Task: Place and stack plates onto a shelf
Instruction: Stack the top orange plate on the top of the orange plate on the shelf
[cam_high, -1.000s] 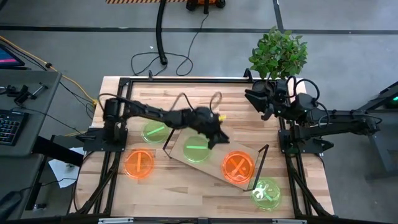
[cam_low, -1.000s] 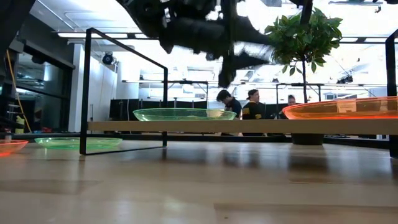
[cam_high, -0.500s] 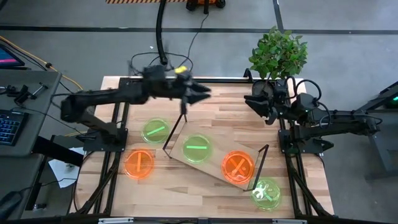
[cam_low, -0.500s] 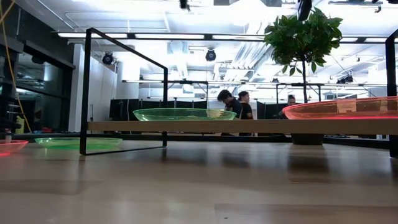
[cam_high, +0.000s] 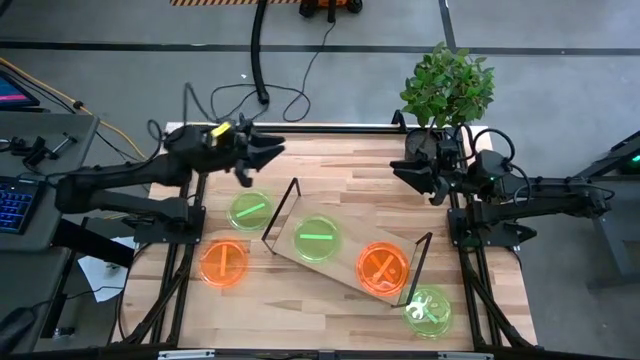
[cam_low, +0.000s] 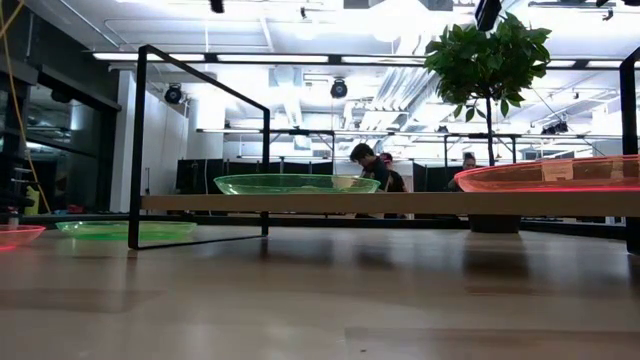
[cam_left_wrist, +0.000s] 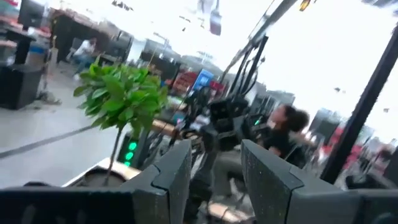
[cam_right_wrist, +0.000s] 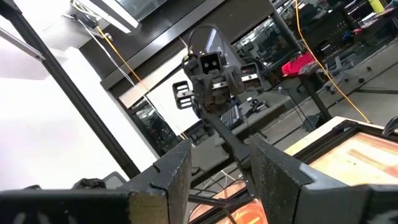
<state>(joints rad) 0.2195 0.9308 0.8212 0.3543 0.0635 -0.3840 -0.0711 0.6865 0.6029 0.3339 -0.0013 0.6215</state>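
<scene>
The left gripper (cam_high: 268, 152) is hovering empty, fingers spread, beyond the shelf (cam_high: 345, 262), which is carrying one green and one orange plate. Judged next: drawing back to the left, still raised.

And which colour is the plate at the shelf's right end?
Neon orange plate, clearest in the high view.

you get one camera straight above the pale wooden tabletop (cam_high: 330, 190). another sits at its surface, looking level under the flat light-wood shelf board (cam_low: 400, 203) (cam_high: 345, 255) into the room. each wrist camera faces the opposite arm; both distant views share the leafy green potted plant (cam_high: 447, 85) (cam_low: 488, 55).
</scene>
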